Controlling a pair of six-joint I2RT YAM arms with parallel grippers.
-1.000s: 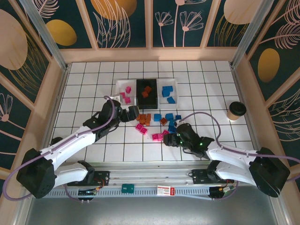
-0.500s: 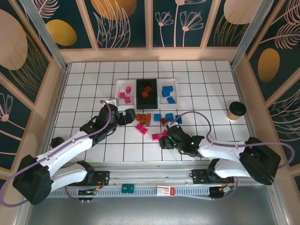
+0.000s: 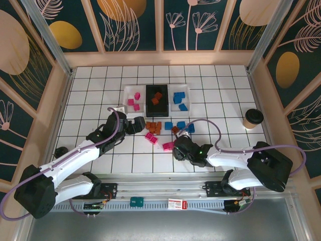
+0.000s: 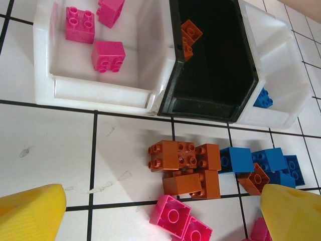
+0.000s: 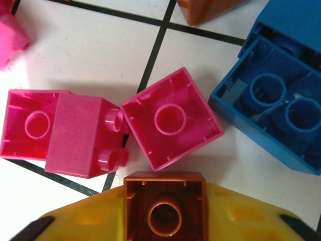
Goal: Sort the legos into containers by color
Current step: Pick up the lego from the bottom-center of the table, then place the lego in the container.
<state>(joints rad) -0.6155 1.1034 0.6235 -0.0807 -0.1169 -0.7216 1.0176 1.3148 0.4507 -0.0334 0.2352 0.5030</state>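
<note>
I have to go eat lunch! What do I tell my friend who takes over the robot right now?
Left gripper: open, holding nothing, near the loose pile.
Right gripper: shut on an orange brick beside three pink bricks.
Done: pink legos in the left white bin, orange legos in the black bin, blue legos in the right white bin.
Left: the held brick, plus that mixed orange, blue and pink pile on the tiles before the bins.

White-tiled desk (image 3: pixel 90 80), dark grout, evenly lit. Teal wall panels (image 3: pixel 145 37) with gold ovals and pale flower drawings, framed in light wood, stand from 9 through 12 to 3 o'clock.
</note>
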